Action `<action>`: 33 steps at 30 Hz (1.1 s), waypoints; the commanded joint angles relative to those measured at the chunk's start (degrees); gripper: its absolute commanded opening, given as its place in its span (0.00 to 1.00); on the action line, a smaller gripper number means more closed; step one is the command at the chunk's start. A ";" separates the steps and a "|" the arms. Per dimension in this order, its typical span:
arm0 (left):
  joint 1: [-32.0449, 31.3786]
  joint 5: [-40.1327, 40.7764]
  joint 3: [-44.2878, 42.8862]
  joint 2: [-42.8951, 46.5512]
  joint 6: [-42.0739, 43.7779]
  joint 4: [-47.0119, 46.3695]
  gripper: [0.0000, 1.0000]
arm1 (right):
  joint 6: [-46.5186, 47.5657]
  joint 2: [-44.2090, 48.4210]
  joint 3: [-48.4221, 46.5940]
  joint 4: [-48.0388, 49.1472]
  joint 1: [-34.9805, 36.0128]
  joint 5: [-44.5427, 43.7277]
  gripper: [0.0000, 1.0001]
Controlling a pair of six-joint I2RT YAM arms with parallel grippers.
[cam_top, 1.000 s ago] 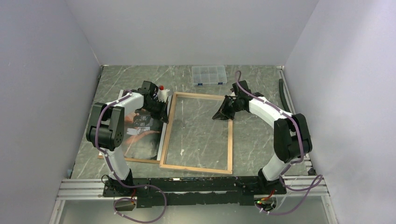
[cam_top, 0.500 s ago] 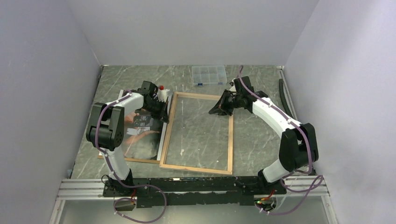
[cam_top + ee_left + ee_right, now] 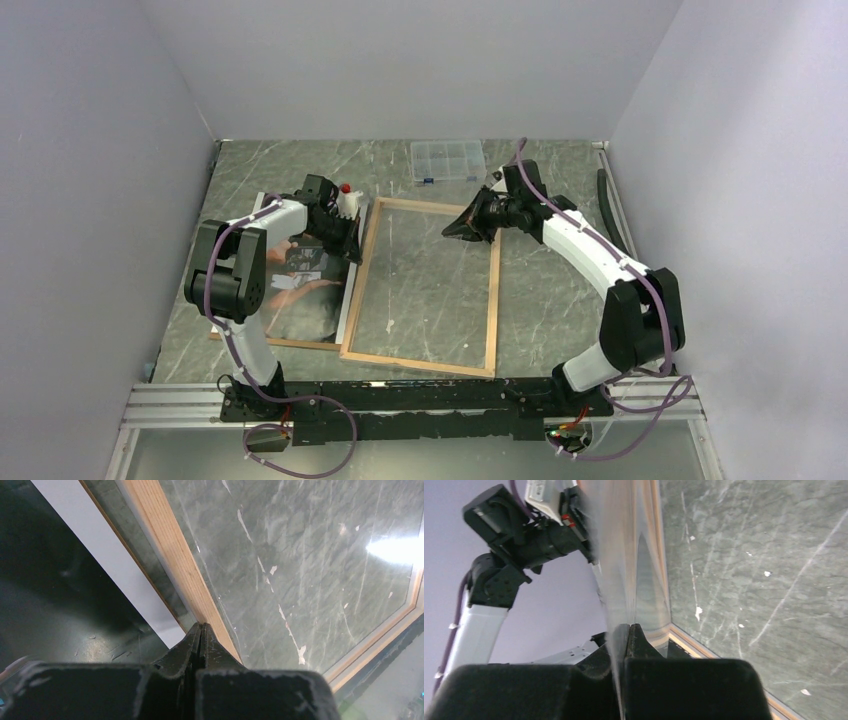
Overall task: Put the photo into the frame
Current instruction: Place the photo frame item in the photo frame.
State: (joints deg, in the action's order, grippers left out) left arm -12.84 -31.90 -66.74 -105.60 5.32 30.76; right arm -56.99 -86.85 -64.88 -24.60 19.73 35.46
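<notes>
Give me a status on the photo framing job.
Done: the frame lies wood side up, with the backing board off beside it. In hand: the right gripper pinches the clear pane near the frame's far right corner, and the shut left gripper touches its left rail. Left: the photo lies outside on the board and must go in.

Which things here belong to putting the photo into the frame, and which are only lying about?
Belong to the job:
photo
frame
brown board under the photo

Only lying about:
clear compartment box
</notes>
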 commanded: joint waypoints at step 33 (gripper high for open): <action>-0.69 -0.24 1.81 -0.32 0.96 1.56 0.03 | -4.34 5.29 1.45 -0.47 3.31 0.31 0.00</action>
State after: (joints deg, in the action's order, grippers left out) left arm -12.82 -32.23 -66.54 -105.58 5.32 30.52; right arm -62.59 -82.50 -62.17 -22.44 22.33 33.50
